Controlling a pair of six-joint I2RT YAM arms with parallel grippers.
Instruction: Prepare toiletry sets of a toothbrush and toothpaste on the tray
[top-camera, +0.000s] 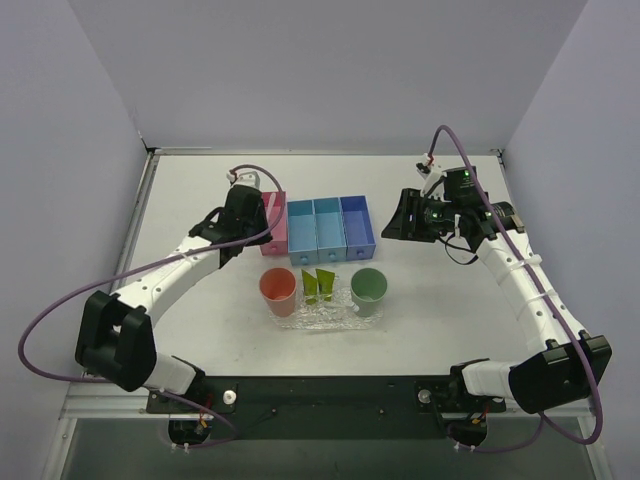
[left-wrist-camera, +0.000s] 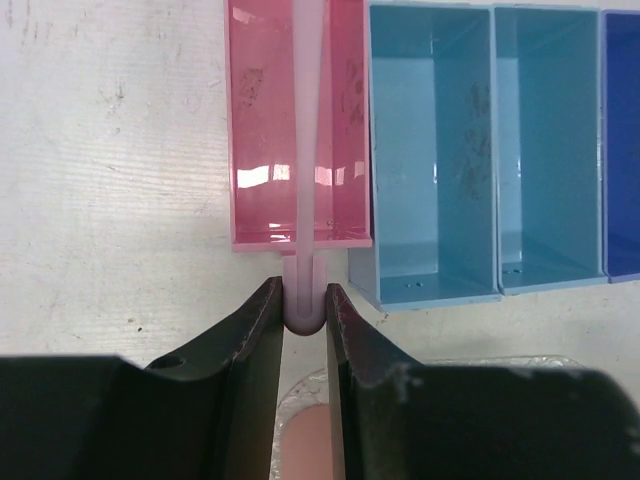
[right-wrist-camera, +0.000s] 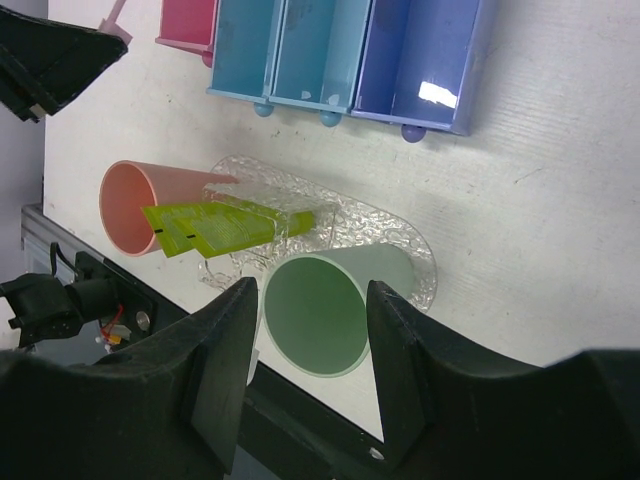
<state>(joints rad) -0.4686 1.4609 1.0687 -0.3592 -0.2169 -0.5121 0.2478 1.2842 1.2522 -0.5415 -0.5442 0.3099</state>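
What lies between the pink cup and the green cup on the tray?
Two yellow-green toothpaste tubes stand there on the tray, side by side; the top external view shows this best.

I log one white bench (top-camera: 450, 300), scuffed. Directly on it, in a touching row: one pink plastic bin (top-camera: 277, 235), two light blue bins (top-camera: 302, 228), one dark blue bin (top-camera: 357, 224). Just beside the row, toward the near edge: one clear bumpy oval tray (top-camera: 325, 320).

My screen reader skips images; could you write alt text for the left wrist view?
The left gripper pinches a pale pink toothbrush that runs up across the pink bin; two light blue bins sit beside it.
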